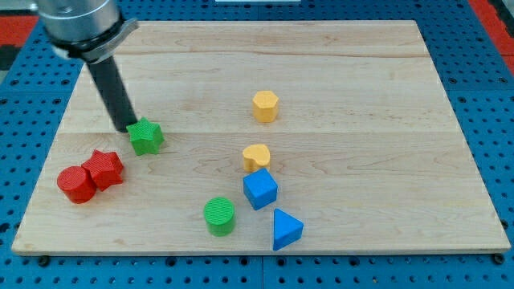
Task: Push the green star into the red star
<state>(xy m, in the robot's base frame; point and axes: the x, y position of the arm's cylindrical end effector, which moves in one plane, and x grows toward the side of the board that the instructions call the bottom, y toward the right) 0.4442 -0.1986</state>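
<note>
The green star (146, 136) lies on the wooden board at the view's left. The red star (103, 168) lies below and to the left of it, a short gap apart, touching a red cylinder (76, 184) on its lower left. My tip (129, 127) rests at the green star's upper left edge, touching or nearly touching it. The dark rod rises from there toward the view's top left.
A yellow hexagon block (265, 105) sits at the centre top. A yellow heart-like block (256, 156), a blue cube (260, 189), a blue triangle (285, 229) and a green cylinder (218, 216) cluster at the lower centre. The board's left edge (48, 152) is near the red blocks.
</note>
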